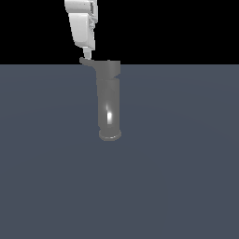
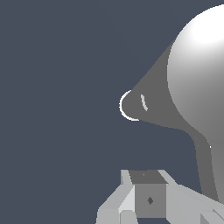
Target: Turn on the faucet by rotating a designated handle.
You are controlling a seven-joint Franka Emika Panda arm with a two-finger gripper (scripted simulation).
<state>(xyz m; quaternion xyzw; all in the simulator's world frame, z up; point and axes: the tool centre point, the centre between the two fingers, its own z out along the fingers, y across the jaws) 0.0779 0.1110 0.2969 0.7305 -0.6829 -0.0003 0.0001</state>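
The bench (image 1: 186,186) is a flat, uniform slate-grey surface filling the lower part of the exterior view, ending at a straight far edge against black. One item stands directly on it — the faucet (image 1: 109,100), upright, its flared round base seated just below frame centre, at roughly 7 o'clock from the middle.

Faucet (image 1: 109,105): upright on the counter (image 1: 186,163) (bright highlight low down).
Handle (image 1: 87,61): juts toward the exterior view's left.
Tool (image 1: 87,54): tip at handle.
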